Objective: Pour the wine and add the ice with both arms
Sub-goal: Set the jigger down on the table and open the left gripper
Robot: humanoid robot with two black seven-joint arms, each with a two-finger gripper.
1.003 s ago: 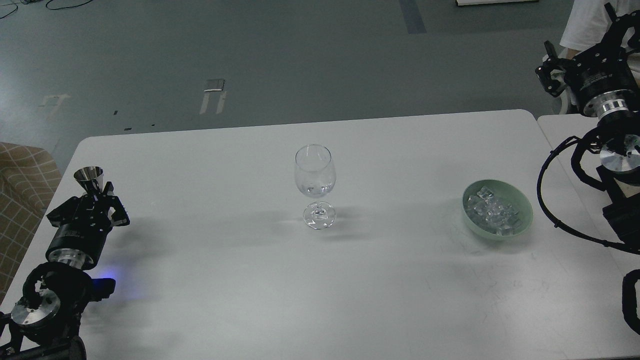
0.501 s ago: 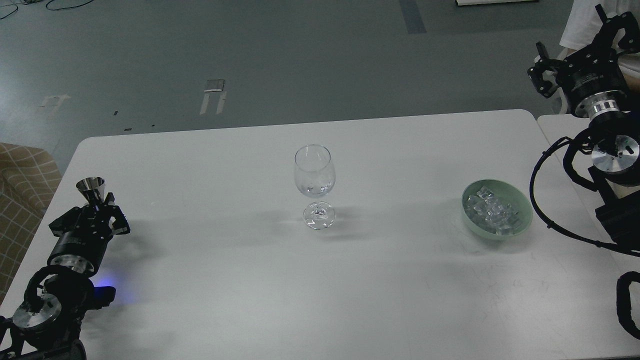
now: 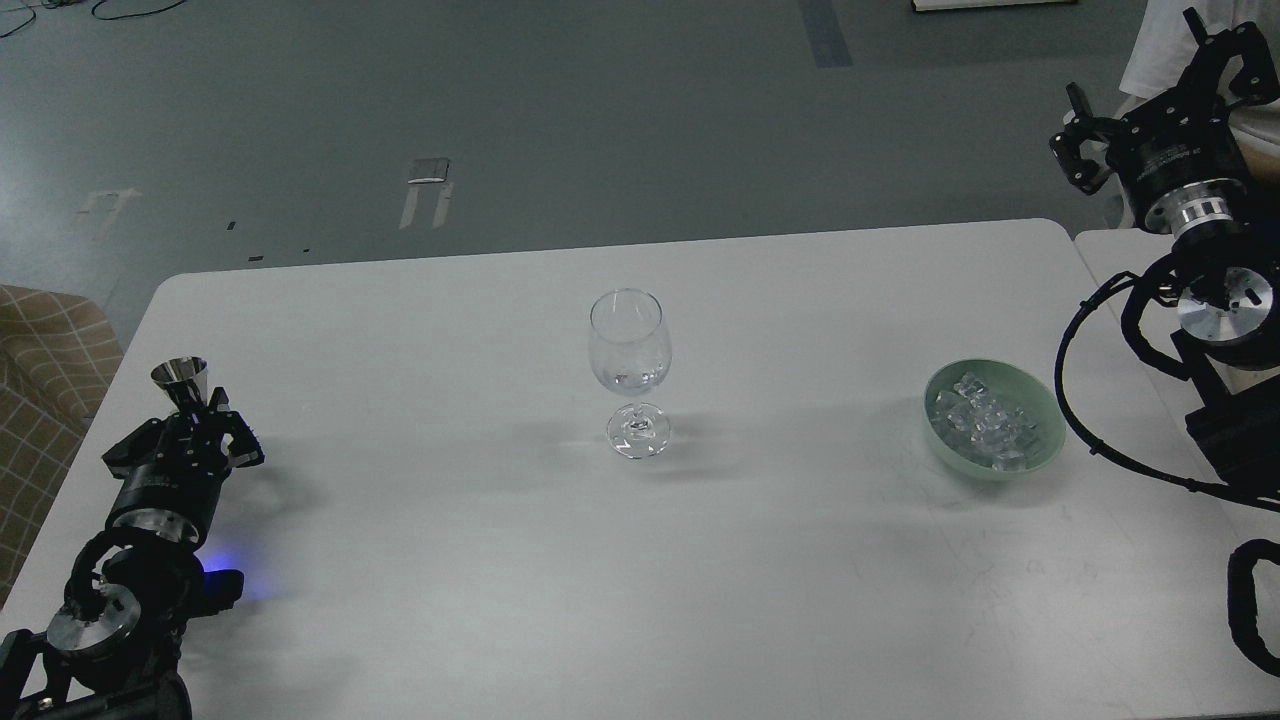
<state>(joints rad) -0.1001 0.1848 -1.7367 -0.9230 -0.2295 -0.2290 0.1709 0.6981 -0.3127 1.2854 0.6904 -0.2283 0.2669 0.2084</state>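
Note:
A clear wine glass [image 3: 629, 345] stands upright at the table's middle, with a little clear wine [image 3: 629, 380] at the bottom of its bowl. A pale green bowl [image 3: 1040, 395] at the right holds a heap of clear ice cubes [image 3: 983, 420]. My left gripper [image 3: 195, 408] is at the table's left edge, shut on the stem of a small silver cone-shaped measuring cup [image 3: 180, 374] held upright. My right gripper [image 3: 1135, 70] is high at the far right, beyond the table's back corner, with its fingers spread and nothing between them.
The white table [image 3: 640, 560] has a second white table [image 3: 1110, 250] butting against it on the right. A checked tan seat [image 3: 45, 340] stands left of the table. A person in white [image 3: 1160, 40] is behind the right arm.
My left gripper has drawn back slightly towards me with the silver cup. My right gripper has shifted a little left.

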